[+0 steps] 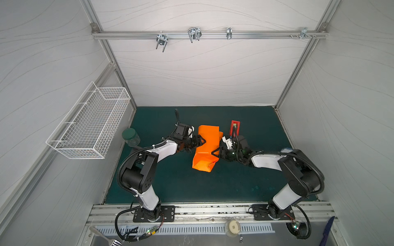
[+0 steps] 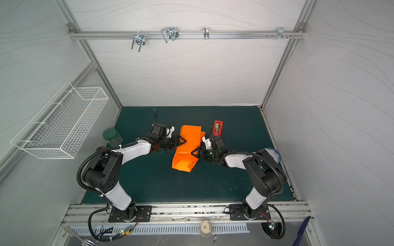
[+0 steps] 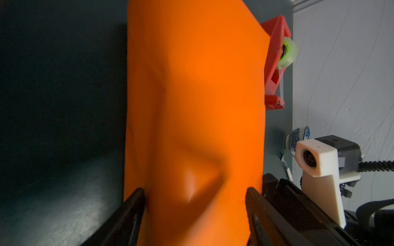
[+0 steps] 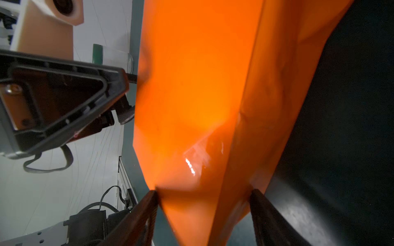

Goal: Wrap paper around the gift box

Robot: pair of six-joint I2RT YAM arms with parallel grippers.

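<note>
You're seeing plain bright orange paper (image 1: 205, 147) against your dark teal mat (image 1: 170, 187). The tape dispenser (image 1: 234, 127) is red, its tape roll (image 3: 288, 52) pale green. The jar (image 1: 130, 137) has a dark green lid, the bowl (image 3: 296, 136) a blue-and-white floral pattern, and the wire basket (image 1: 89, 125) is white.

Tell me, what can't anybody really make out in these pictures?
1. The gift box: unseen in every view; the folded paper would hide it.
2. The bowl: in both top views the right arm hides most of it.
3. The left gripper and right gripper: each wrist view shows fingers either side of the paper, blurred and cut by the picture edge, so whether they pinch it is unclear.
</note>
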